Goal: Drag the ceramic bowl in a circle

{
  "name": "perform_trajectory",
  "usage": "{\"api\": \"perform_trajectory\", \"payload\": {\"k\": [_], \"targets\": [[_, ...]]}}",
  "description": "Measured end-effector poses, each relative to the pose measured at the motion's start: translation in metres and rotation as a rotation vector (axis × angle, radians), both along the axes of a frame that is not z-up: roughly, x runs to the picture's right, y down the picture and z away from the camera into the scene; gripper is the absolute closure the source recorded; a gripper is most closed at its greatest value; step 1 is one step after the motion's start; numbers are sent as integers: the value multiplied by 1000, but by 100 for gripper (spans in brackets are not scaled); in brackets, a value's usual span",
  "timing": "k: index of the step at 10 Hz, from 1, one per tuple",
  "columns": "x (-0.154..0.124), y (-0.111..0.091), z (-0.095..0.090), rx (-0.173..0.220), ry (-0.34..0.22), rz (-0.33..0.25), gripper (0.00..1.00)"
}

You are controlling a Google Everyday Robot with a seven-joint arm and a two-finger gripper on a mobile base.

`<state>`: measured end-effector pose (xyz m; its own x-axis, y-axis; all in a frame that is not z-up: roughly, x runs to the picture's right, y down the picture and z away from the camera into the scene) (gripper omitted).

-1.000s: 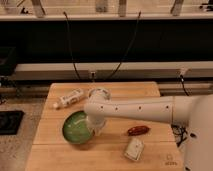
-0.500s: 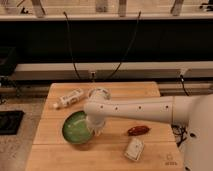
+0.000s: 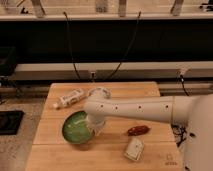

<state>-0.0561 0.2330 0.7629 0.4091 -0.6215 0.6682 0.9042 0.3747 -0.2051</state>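
The ceramic bowl (image 3: 75,128) is a wide, shallow green glazed dish held tilted by its rim over the wooden table (image 3: 55,155), left of centre. My white arm reaches in from the right across the table. My gripper (image 3: 94,127) points down at the bowl's right rim, and its tips are hidden by the wrist and the rim. The right part of the bowl is covered by the gripper.
A white bottle (image 3: 69,98) lies at the back left, with the round end of my arm's wrist next to it. A reddish-brown item (image 3: 138,130) lies right of the gripper. A small white packet (image 3: 133,149) lies near the front edge.
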Motion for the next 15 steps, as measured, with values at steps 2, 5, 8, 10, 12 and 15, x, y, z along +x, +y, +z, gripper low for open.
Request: {"api": "perform_trajectory", "payload": {"k": [2, 5, 8, 10, 12, 15], "targets": [[0, 1, -1, -4, 1, 3, 99], [1, 3, -1, -11, 4, 9, 99], [-1, 2, -2, -16, 8, 18, 99], [-2, 4, -2, -19, 12, 22, 99], [-3, 2, -2, -21, 14, 29, 99], [-3, 3, -3, -25, 19, 37, 99]]}}
